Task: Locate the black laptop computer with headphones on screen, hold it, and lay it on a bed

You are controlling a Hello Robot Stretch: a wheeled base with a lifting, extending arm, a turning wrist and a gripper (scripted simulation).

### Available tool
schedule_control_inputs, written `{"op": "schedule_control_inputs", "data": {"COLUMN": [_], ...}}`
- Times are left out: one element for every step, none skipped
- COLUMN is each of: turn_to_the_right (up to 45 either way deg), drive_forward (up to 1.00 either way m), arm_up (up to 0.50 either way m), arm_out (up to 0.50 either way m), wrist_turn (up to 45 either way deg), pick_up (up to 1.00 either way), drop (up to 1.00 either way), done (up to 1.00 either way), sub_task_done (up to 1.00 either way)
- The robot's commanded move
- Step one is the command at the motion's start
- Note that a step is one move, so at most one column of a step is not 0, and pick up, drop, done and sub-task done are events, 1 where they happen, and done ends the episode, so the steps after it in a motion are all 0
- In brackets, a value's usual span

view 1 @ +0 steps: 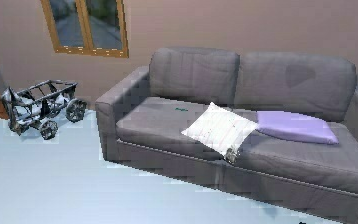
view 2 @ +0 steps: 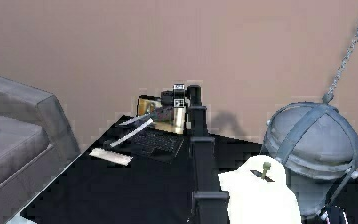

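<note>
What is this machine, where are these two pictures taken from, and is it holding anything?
This is a wheeled robot with one extending arm. The forward view looks ahead from its body: a grey sofa with a white pillow and a purple pillow, and a small cart beside it. The arm side view looks out sideways: the dark bar is the arm, ending in the gripper. It reaches over a dark table bearing what looks like an open dark laptop and a round grey thing. Whether the gripper holds anything cannot be told.
</note>
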Motion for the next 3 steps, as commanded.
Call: {"op": "schedule_control_inputs", "data": {"turn_to_the_right": [0.0, 0.0, 0.0], "drive_forward": [0.0, 0.0, 0.0], "arm_up": [0.0, 0.0, -0.3], "arm_out": [0.0, 0.0, 0.0], "wrist_turn": [45.0, 36.0, 0.0], "pick_up": [0.0, 0.0, 0.0], "drop": [0.0, 0.0, 0.0], "done": [0.0, 0.0, 0.0], "sub_task_done": [0.0, 0.0, 0.0]}}
